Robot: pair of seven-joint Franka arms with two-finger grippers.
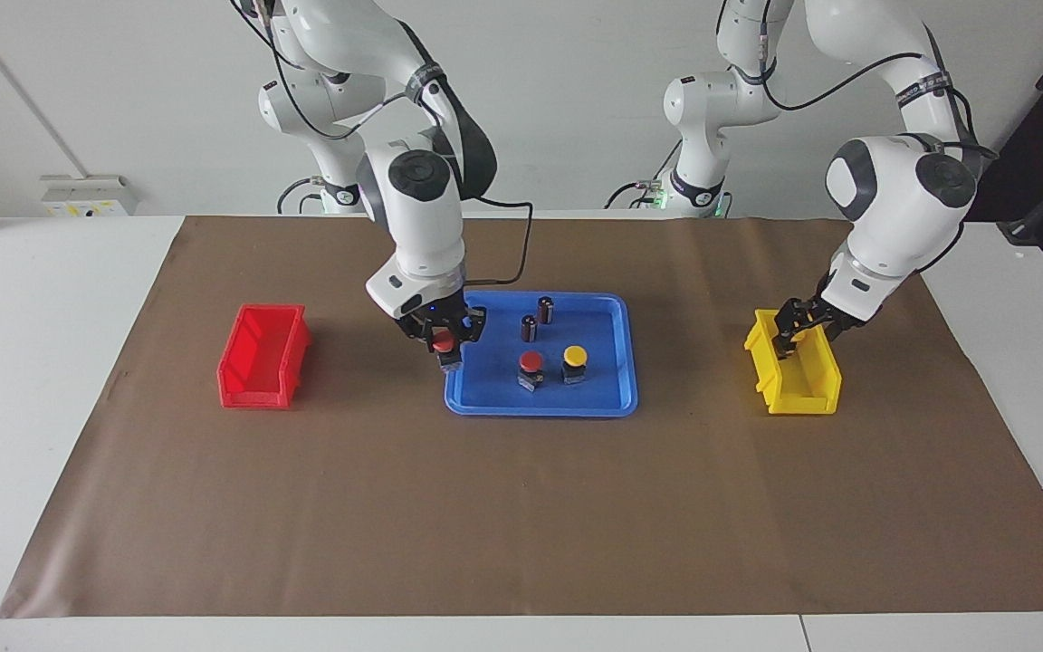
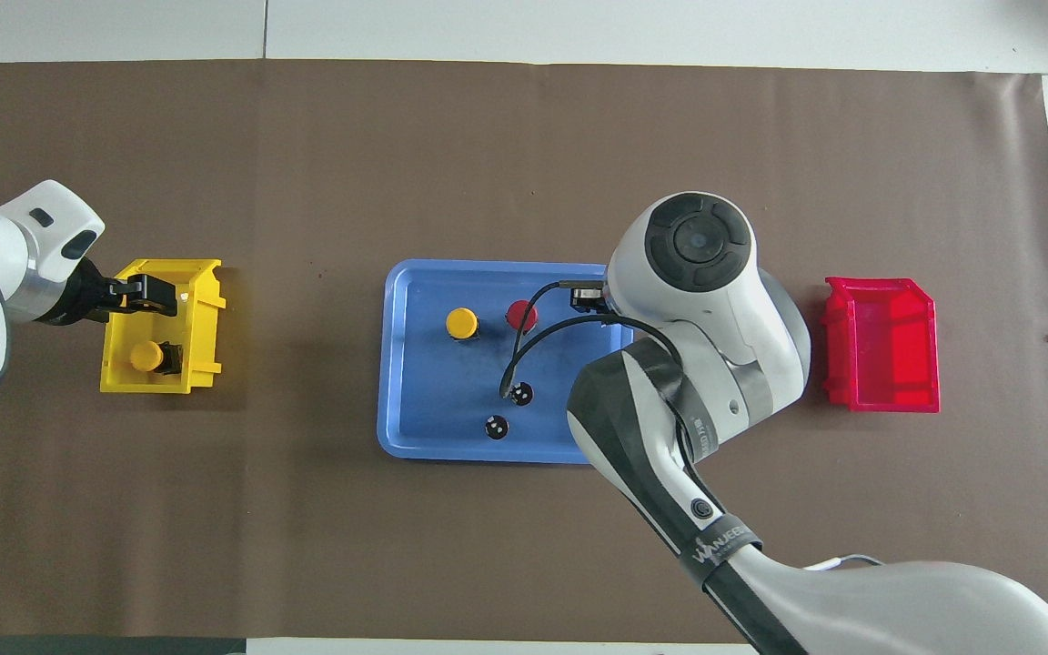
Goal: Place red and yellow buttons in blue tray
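Brown paper covers the table, where the blue tray (image 1: 603,398) holds one red button (image 1: 531,365) and one yellow button (image 1: 574,359). Right gripper (image 1: 443,342), over the tray's edge, grasps a second red button (image 1: 442,345). Left gripper (image 1: 798,328) reaches into the yellow bin (image 2: 201,314), where another yellow button (image 2: 146,356) lies; its fingers' state is unclear.

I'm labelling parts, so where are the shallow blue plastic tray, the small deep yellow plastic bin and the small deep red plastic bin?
shallow blue plastic tray (image 1: 607,400): facing view, rim.
small deep yellow plastic bin (image 1: 811,391): facing view, outer wall.
small deep red plastic bin (image 1: 254,391): facing view, outer wall.
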